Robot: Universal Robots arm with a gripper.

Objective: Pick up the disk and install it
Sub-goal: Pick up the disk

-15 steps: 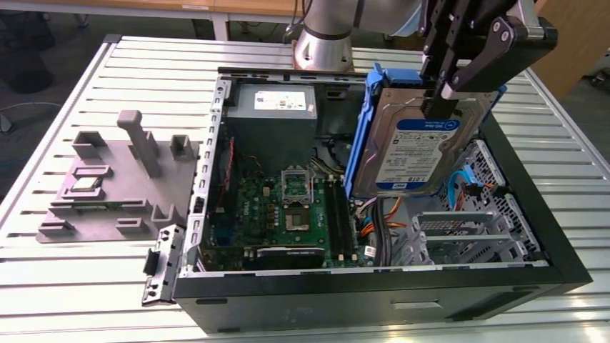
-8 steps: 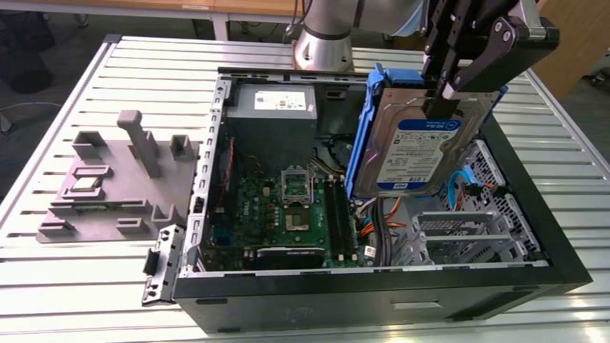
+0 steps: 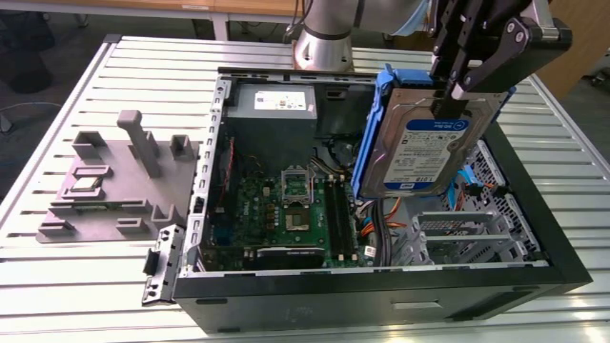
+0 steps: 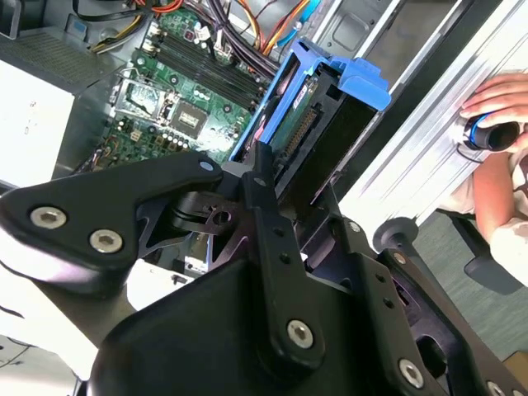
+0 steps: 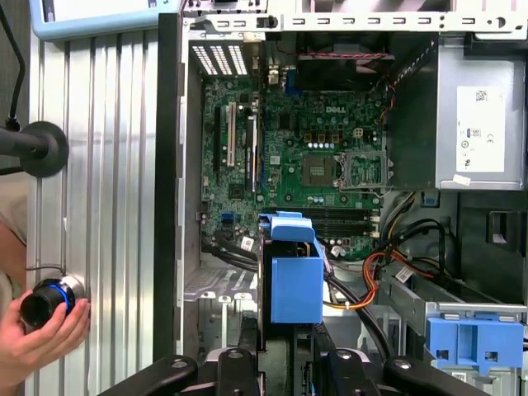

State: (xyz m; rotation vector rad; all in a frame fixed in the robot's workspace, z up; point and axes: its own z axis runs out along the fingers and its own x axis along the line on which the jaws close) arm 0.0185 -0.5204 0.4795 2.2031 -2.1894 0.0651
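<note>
We see a ribbed metal table (image 3: 57,286) carrying one grey fixture block (image 3: 114,186) at the exterior view's left, then one open computer case (image 3: 381,300). Further right, our gripper (image 3: 448,100) clamps the one disk (image 3: 429,150) by its upper edge, and the disk hangs upright above the case's interior.
</note>
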